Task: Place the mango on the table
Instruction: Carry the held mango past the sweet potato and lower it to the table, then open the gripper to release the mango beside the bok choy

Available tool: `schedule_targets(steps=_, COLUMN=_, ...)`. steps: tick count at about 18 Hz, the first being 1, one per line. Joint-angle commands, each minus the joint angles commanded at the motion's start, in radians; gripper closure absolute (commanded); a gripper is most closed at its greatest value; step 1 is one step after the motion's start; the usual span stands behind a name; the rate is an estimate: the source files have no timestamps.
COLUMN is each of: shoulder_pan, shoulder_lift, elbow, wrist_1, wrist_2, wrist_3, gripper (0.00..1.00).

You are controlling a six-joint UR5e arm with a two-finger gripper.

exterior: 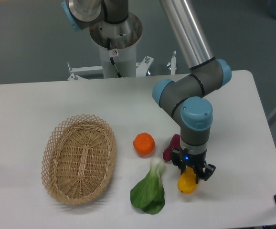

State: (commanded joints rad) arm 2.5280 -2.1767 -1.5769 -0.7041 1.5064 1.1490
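The mango (pixel 187 184) is a yellow-orange fruit held just above the white table (pixel 33 105) at the front right, its upper end under my gripper. My gripper (pixel 194 174) points straight down over it. The black fingers (pixel 208 171) stand spread to either side of the mango's top, and the right finger is against the fruit, so the gripper looks closed on it. The mango's upper part is partly hidden by the gripper body.
A small purple vegetable (pixel 171 148) lies just left of the gripper. A round orange (pixel 143 144) and a green leafy vegetable (pixel 150 191) lie to the left of it. An oval wicker basket (pixel 79 158) stands at the left. The table's right edge is near.
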Motion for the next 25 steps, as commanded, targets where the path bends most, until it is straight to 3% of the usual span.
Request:
schedule_targets(steps=2, shoulder_pan=-0.002, shoulder_lift=0.0, elbow=-0.002, wrist_1=0.0, wrist_2=0.0, wrist_3=0.0, gripper=0.46)
schedule_targets(steps=8, shoulder_pan=-0.002, shoulder_lift=0.002, elbow=0.011, wrist_1=0.0, wrist_2=0.0, wrist_3=0.002, gripper=0.02)
schedule_targets(steps=14, shoulder_pan=-0.003, shoulder_lift=0.02, elbow=0.018, wrist_1=-0.003, wrist_2=0.002, wrist_3=-0.011, gripper=0.0)
schedule_targets(steps=17, shoulder_pan=-0.003, shoulder_lift=0.092, elbow=0.021, wrist_1=-0.026, wrist_2=0.0, wrist_3=-0.014, gripper=0.0)
schedule_targets(steps=25, shoulder_pan=-0.015, shoulder_lift=0.328, elbow=0.047, wrist_1=-0.377, wrist_2=-0.04, wrist_3=0.003, gripper=0.0)
